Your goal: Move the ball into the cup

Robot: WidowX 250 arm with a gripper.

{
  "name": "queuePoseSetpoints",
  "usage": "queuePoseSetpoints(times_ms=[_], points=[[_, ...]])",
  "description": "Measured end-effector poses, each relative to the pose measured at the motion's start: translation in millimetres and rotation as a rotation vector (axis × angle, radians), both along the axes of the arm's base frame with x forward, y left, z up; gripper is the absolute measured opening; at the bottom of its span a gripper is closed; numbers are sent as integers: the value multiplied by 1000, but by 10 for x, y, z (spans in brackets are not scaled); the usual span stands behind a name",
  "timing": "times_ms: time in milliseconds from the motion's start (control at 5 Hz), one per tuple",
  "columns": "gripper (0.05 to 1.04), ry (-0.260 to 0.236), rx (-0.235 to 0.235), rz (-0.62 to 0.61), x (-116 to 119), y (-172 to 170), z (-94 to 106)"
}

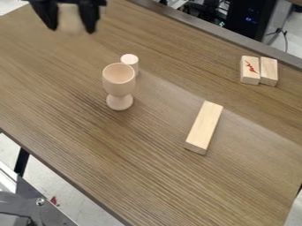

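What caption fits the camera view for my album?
Black fingers hold a pale ball above the table, where a wooden cup stands.

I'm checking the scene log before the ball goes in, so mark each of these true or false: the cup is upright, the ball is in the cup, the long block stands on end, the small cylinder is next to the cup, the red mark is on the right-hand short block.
1. The cup stands upright on the table. True.
2. The ball is in the cup. False: it is held between the fingers of the gripper, away from the cup.
3. The long block stands on end. False: it lies flat.
4. The small cylinder is next to the cup. True.
5. The red mark is on the right-hand short block. False: it is on the left-hand one.
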State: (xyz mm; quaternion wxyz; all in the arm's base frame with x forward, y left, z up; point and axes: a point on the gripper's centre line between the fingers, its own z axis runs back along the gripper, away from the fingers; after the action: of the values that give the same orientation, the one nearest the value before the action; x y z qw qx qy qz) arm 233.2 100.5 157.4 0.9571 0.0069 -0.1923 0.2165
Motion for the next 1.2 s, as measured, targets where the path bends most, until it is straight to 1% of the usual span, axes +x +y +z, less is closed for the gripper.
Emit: queuePoseSetpoints(times_ms=[200,600,800,1000,1200], points=[[767,52,-25,-76,87,-197,-217],[767,124,-38,-119,179,-307,-600],[767,133,-30,-120,211,-295,-678],[767,135,-32,-121,233,-292,-717],[788,120,-33,-123,279,-291,-671]])
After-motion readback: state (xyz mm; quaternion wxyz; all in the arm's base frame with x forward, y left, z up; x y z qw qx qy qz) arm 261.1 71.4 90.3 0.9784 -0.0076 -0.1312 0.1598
